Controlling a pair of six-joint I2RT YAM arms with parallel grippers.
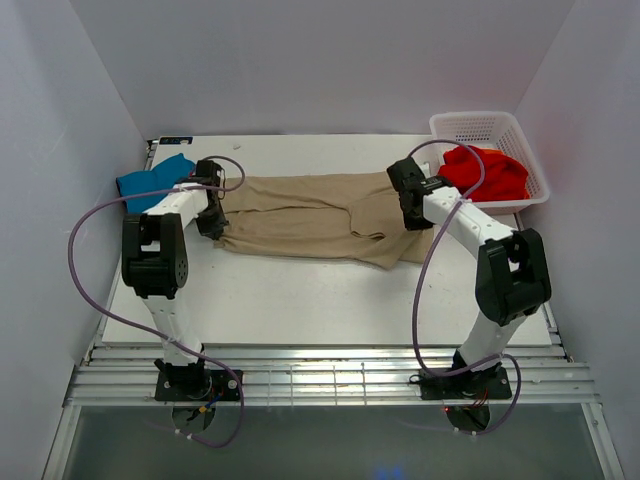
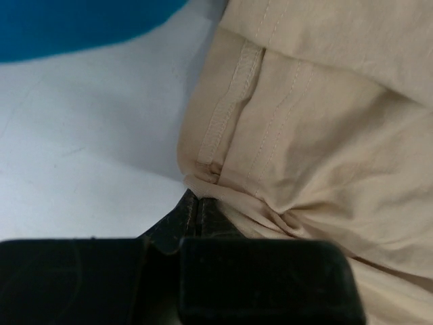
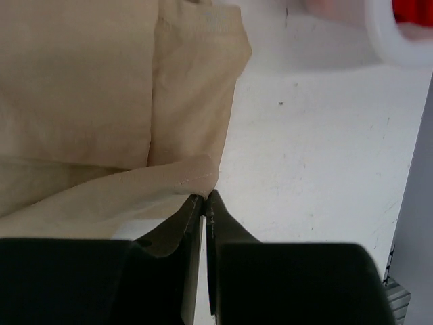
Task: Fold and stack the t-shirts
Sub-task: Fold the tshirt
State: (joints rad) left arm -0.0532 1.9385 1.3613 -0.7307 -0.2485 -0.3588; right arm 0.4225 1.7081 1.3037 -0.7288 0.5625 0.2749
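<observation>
The left end effector [image 2: 197, 206] is pinching its two fingers together on a bunched corner of the tan t-shirt [image 2: 318, 122], right by a stitched hem, with the cloth puckering at the fingertips. The right end effector [image 3: 205, 198] is likewise clamping its fingers together on a thin stitched edge of the same shirt, at the shirt's opposite end, and the cloth is lifting slightly off the table [image 3: 318, 156] there.

Seen from above, both arms are reaching forward from their bases at the near edge, elbows raised and wrists bending down towards the table. The left arm is leaning to the shirt's left end and the right arm is angling inward to its right end.

The tan t-shirt is lying stretched sideways across the middle of the table between the two end effectors, partly folded over itself lengthwise.

Counting up, I am seeing two arms, one tan t-shirt, and one teal t-shirt [image 1: 152, 180] lying crumpled at the far left of the table, just beyond the left wrist. One white basket [image 1: 500, 120] is sitting at the far right corner, holding red cloth [image 1: 485, 170]; whether that is one shirt or two I cannot tell
</observation>
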